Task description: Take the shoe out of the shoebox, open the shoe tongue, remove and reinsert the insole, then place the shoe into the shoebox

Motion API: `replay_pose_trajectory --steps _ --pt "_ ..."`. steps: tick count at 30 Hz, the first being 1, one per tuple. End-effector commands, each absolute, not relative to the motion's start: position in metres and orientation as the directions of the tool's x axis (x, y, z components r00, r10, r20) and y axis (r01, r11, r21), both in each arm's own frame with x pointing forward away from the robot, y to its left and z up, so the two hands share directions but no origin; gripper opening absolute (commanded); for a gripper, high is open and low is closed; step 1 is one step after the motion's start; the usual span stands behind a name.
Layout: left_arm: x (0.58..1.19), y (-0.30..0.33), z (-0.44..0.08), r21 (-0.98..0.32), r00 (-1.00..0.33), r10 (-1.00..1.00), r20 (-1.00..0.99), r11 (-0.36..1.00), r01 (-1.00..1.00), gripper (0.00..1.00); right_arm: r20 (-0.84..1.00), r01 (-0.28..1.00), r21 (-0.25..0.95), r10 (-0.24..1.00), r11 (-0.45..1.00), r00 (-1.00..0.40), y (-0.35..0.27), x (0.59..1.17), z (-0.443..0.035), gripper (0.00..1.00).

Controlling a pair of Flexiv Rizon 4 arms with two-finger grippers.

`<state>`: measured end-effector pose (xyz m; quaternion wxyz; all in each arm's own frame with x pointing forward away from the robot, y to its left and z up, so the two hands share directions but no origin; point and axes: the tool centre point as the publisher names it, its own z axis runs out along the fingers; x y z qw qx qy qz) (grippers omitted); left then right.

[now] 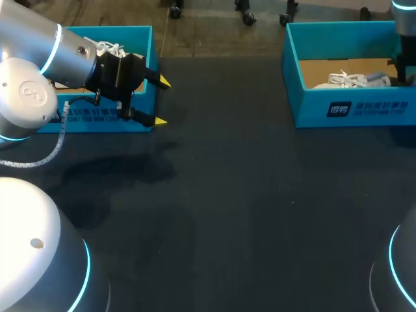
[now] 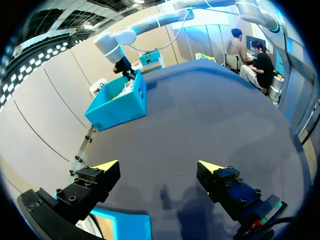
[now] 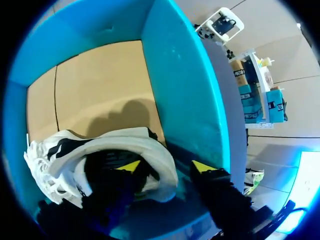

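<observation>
A white shoe (image 3: pixel 105 150) with black trim lies in the blue shoebox (image 3: pixel 185 85) on its cardboard floor. My right gripper (image 3: pixel 167 167) stands open over the heel, one yellow tip inside the shoe's mouth and the other outside, between the heel and the box wall. In the head view this shoebox (image 1: pixel 351 107) sits at the back right with the shoe (image 1: pixel 351 80) showing, and my right arm (image 1: pixel 404 39) comes down into its right end. My left gripper (image 1: pixel 160 101) hangs open and empty beside the left box, also in its own view (image 2: pixel 159 167).
A second blue box (image 1: pixel 110 120) with white laces (image 1: pixel 109 47) showing stands at the back left, partly behind my left arm. Dark table surface (image 1: pixel 234 195) spreads between the two boxes and toward the front.
</observation>
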<state>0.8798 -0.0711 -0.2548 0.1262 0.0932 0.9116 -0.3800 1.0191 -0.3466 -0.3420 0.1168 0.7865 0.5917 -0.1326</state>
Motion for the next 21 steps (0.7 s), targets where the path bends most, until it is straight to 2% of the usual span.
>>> replay_pose_trajectory --steps 1,9,21 --pt "0.879 -0.071 -0.255 -0.668 -0.95 0.074 -0.302 0.695 0.267 1.0 -0.349 0.965 0.044 0.901 -0.257 0.256 -0.337 1.011 -0.327 1.0" --pt "0.879 -0.071 -0.255 -0.668 -0.95 0.074 -0.302 0.695 0.267 1.0 -0.364 0.967 0.052 0.897 -0.249 0.25 -0.329 1.007 -0.311 1.0" --pt "0.879 -0.071 -0.255 -0.668 -0.95 0.074 -0.302 0.695 0.267 1.0 -0.347 0.945 0.122 0.88 -0.302 0.326 -0.315 0.992 -0.275 1.0"
